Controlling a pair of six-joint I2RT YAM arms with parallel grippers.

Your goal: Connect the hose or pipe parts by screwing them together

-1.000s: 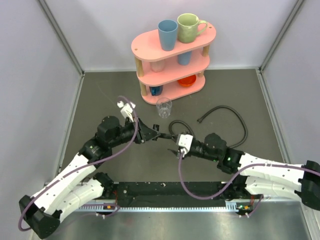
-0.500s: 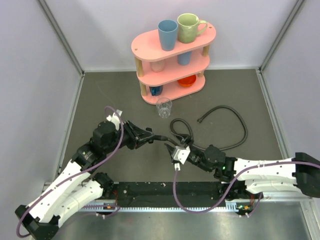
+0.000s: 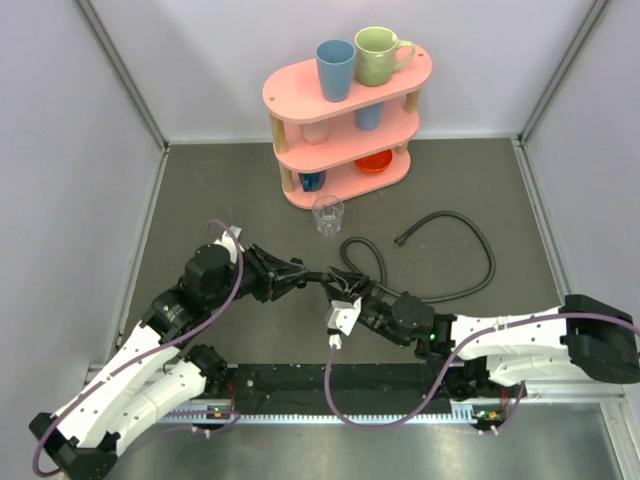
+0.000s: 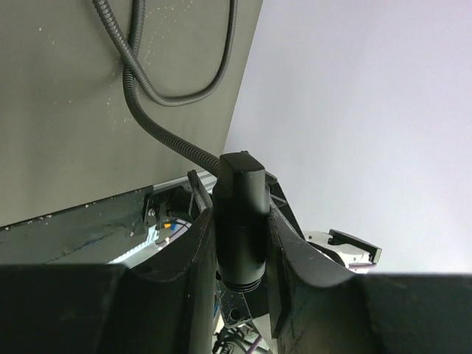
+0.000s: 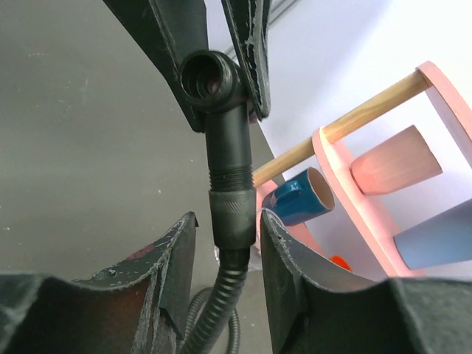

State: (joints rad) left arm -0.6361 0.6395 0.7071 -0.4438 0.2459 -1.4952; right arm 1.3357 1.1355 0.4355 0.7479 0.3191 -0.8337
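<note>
My left gripper (image 3: 305,273) is shut on a black elbow fitting (image 4: 240,221) and holds it above the mat. In the right wrist view the fitting's open mouth (image 5: 209,80) shows between the left fingers. Its threaded stem runs down into the knurled collar (image 5: 232,217) of a black corrugated hose (image 5: 221,295). My right gripper (image 5: 227,217) stands open around that collar, with a narrow gap on each side. The hose (image 3: 470,232) loops over the mat to the right, and its free end (image 3: 401,240) lies flat.
A pink three-tier shelf (image 3: 290,92) with cups and mugs stands at the back centre. A clear glass (image 3: 327,213) stands just in front of it, close behind the grippers. Grey walls close in the left and right sides of the mat.
My right gripper has moved left to the held fitting, and its jaws have narrowed around the collar. The left arm has turned, still gripping the fitting.
</note>
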